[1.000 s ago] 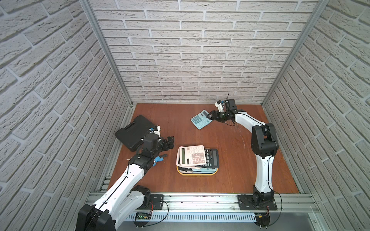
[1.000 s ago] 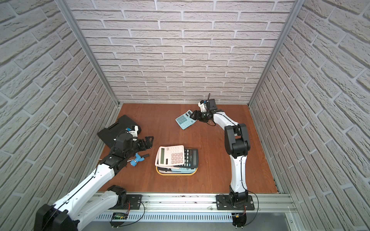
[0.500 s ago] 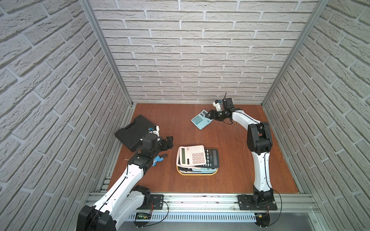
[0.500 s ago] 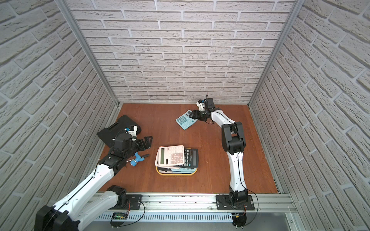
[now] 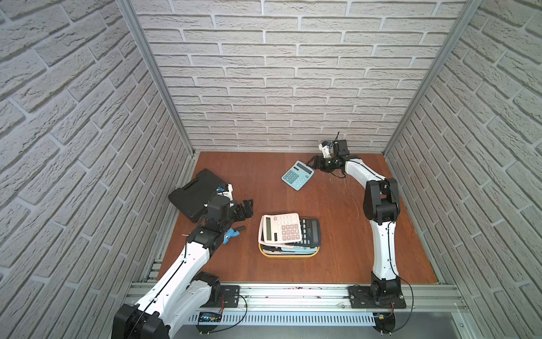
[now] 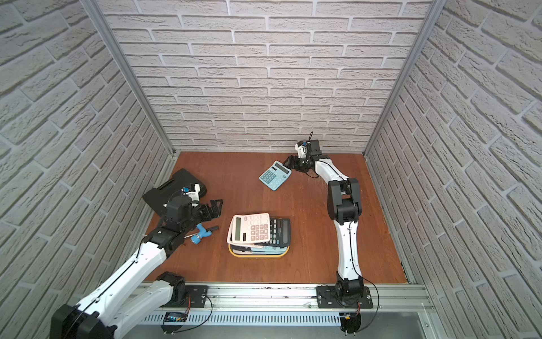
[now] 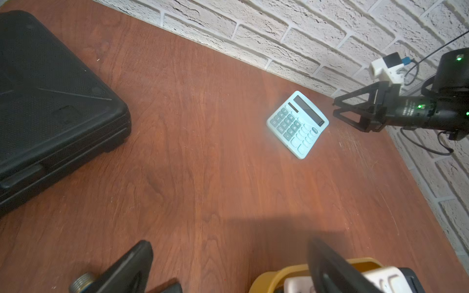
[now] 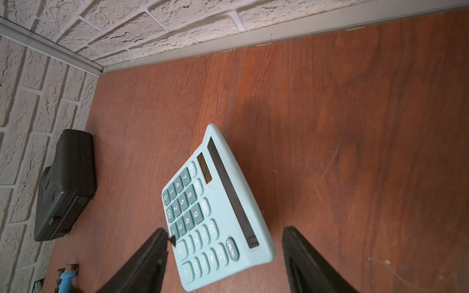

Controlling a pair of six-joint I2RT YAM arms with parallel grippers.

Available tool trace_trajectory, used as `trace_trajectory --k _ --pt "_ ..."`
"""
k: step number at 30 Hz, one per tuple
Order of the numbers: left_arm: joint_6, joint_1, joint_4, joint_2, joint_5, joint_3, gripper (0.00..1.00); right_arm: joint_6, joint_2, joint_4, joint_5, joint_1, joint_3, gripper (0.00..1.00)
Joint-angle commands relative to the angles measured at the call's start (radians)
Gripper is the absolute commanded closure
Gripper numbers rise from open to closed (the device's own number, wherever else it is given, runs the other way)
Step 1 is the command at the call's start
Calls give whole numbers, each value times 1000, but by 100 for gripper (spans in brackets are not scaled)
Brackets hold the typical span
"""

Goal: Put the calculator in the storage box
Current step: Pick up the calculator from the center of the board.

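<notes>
Nearest the front, in the middle of the brown worktop (image 5: 343, 258), sits the yellow storage box (image 5: 289, 254). It is piled up with calculators. A pink and white calculator (image 5: 281, 230) lies on top, a bit crooked. A black calculator (image 5: 311, 233) sticks out from under it.

To the left, the left fingers (image 5: 247, 208) are spread wide and pinch nothing. They hang over the worktop, near the box but not touching it. A small blue tool (image 6: 201, 233) lies on the worktop by that arm. A little farther back, by the left wall, is a big black case (image 5: 193, 192), closed.

Farther back still, on the right half, the light blue calculator (image 5: 297, 175) lies on the worktop with its keys up. It is well apart from the storage box and not in it.

Just behind it are the right fingers (image 5: 315, 163). They are spread too and pinch nothing. Their tips point at the screen end of the calculator, and the left wrist view shows a thin gap between them and it. Behind all this stands the white brick wall (image 5: 293, 88).
</notes>
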Motion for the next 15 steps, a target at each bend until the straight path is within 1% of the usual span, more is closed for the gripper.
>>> trace_trajectory --k 1,3,6,10,15 --pt "18 6 25 -7 3 6 2 -3 65 -44 -57 6 83 26" --pt "18 7 25 -4 4 7 2 -3 104 -64 -87 6 132 28" --pt "17 8 22 -5 20 12 2 12 153 -72 -139 7 191 33" --pt "16 9 19 -13 20 12 2 34 183 -62 -171 9 221 41" --pt "17 9 17 -20 22 13 2 69 181 -28 -197 15 204 62"
